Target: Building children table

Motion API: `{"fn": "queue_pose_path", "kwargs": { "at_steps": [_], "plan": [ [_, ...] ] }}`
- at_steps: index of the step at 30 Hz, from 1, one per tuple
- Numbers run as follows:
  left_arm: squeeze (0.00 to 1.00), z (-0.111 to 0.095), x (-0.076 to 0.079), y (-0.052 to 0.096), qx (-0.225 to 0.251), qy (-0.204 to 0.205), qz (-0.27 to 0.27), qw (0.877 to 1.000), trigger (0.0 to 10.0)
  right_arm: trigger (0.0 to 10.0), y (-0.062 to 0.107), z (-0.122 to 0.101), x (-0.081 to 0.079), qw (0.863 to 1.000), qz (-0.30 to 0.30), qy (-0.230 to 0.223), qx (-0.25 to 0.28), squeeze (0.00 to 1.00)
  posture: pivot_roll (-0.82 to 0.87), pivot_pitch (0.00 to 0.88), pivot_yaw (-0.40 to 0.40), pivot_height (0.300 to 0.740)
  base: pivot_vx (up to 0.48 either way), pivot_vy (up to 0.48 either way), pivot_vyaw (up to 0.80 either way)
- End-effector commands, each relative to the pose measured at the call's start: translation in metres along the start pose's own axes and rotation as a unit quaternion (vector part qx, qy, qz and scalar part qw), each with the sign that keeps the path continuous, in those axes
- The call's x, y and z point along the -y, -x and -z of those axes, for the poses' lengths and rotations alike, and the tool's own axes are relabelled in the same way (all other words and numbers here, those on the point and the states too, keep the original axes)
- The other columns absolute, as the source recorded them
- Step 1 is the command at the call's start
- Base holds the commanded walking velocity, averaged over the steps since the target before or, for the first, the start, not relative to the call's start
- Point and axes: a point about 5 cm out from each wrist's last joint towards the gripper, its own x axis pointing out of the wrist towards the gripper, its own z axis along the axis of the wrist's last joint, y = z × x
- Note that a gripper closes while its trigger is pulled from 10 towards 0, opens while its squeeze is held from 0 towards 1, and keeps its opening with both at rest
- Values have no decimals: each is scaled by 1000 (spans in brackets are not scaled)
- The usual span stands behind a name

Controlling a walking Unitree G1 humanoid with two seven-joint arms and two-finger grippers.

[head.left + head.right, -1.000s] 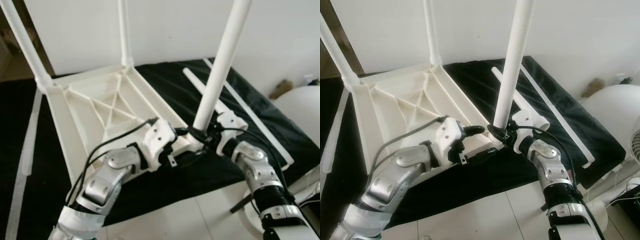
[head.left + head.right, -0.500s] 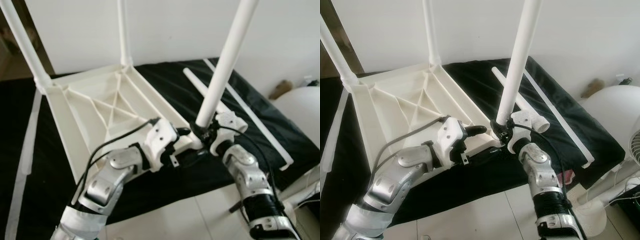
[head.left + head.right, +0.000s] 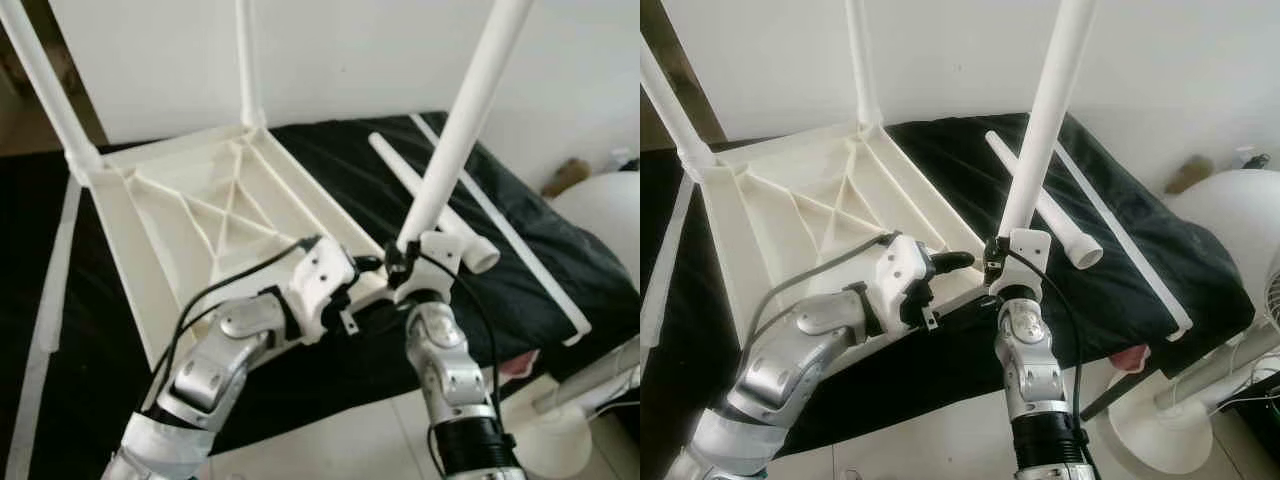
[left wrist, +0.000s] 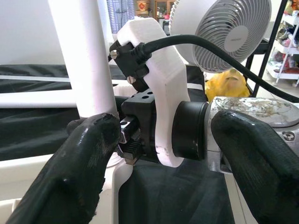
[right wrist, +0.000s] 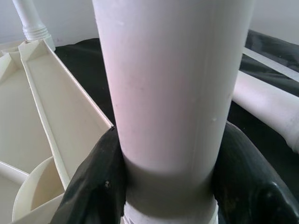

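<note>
**White leg clamped at the corner socket**

White plastic table leg (image 3: 1040, 130) stands at the near corner of the upturned tabletop (image 3: 790, 215) — the right gripper (image 5: 163, 184) is closed round its base. The left gripper (image 3: 958, 262), fingers spread apart, hovers beside that corner — grasping nothing.

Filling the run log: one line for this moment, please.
right gripper: shut on table leg at corner socket | left gripper: open, hovering above tabletop | spare leg: on cloth

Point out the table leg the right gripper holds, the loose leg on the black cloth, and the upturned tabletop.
held table leg (image 3: 1040, 130), right eye view, mid shaft
loose leg (image 3: 1055, 215), right eye view, mid shaft
upturned tabletop (image 3: 150, 290), left eye view, left rim
</note>
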Motion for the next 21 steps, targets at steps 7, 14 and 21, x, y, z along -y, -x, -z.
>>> {"fn": "queue_pose_path", "kwargs": {
  "at_steps": [7, 14, 21],
  "plan": [
    [0, 0, 3, 0, -2, 0, 16, 1000, 10000, 10000, 9, 19, 9, 997, 35, -45, -54, 0, -51, 43, -16, 740, 0, 0, 0],
    [0, 1, 1, -2, 0, -11, 6, 1000, 10000, 10000, 7, 8, 16, 999, 17, -42, -24, 1000, -51, 26, -21, 740, 0, 0, 0],
    [0, 0, 1, -2, 3, -17, -3, 1000, 10000, 10000, 7, 2, 24, 998, -14, -55, -8, 1000, -47, 20, -25, 740, 0, 0, 0]
  ]
}}
